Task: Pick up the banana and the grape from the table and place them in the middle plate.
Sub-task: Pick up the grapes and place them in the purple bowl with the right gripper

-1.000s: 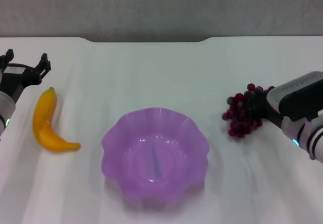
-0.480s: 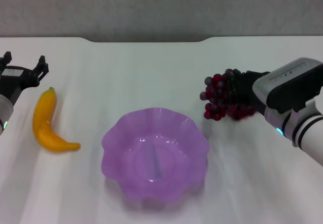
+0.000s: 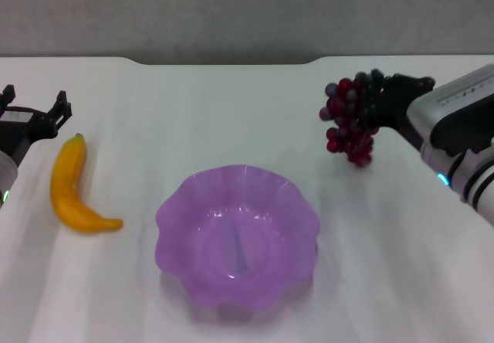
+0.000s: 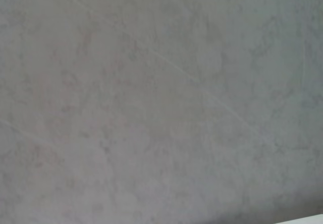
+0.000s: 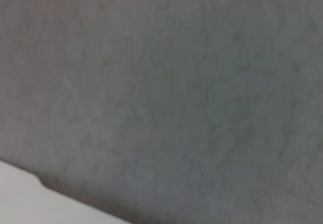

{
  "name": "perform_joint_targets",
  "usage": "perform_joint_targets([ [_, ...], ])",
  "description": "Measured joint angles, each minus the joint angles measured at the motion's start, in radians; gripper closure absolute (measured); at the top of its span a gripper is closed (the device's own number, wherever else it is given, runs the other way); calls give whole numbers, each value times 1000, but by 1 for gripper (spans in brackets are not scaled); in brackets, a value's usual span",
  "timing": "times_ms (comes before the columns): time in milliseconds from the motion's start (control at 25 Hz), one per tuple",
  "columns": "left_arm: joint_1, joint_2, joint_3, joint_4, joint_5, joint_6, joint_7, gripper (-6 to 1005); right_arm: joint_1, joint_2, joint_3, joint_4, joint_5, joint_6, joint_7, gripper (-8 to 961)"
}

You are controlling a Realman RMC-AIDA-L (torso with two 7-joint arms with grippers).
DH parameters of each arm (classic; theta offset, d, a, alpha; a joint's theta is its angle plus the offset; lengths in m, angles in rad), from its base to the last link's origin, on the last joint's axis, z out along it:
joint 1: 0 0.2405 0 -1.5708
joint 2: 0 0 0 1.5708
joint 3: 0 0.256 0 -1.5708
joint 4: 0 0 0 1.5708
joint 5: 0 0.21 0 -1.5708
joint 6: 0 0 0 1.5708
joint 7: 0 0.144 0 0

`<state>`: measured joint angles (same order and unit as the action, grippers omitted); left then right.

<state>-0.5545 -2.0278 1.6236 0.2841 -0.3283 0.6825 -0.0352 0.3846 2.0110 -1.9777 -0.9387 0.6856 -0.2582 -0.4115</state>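
Note:
The bunch of dark red-purple grapes (image 3: 350, 119) hangs in the air at the right, held by my right gripper (image 3: 378, 100), which is shut on it, above the white table (image 3: 231, 103) and up-right of the purple scalloped plate (image 3: 238, 236). The plate stands empty in the middle front. The yellow banana (image 3: 71, 185) lies on the table at the left. My left gripper (image 3: 35, 111) is open just behind the banana's stem end, not touching it. Both wrist views show the grey wall and a bit of the white table.
The grey wall (image 3: 247, 11) rises behind the table's far edge. The table's rear edge has a shallow notch (image 3: 224, 61) in the middle.
My right gripper has lifted the grapes off the table and carried them up and toward the plate side. The left arm has drifted slightly left.

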Motion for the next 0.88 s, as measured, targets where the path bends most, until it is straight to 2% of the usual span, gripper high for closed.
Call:
perform_joint_targets([
  [200, 1, 0, 0, 0, 0, 0, 0, 122, -33, 0, 77, -135, 2, 134, -13, 849],
  [360, 1, 0, 1, 0, 0, 0, 0, 123, -36, 0, 95, -211, -13, 216, -18, 852],
  [560, 1, 0, 1, 0, 0, 0, 0, 122, -37, 0, 83, -305, -58, 281, -25, 852],
  [880, 0, 0, -3, 0, 0, -1, 0, 123, -55, 2, 19, -423, -74, 294, -42, 862],
])
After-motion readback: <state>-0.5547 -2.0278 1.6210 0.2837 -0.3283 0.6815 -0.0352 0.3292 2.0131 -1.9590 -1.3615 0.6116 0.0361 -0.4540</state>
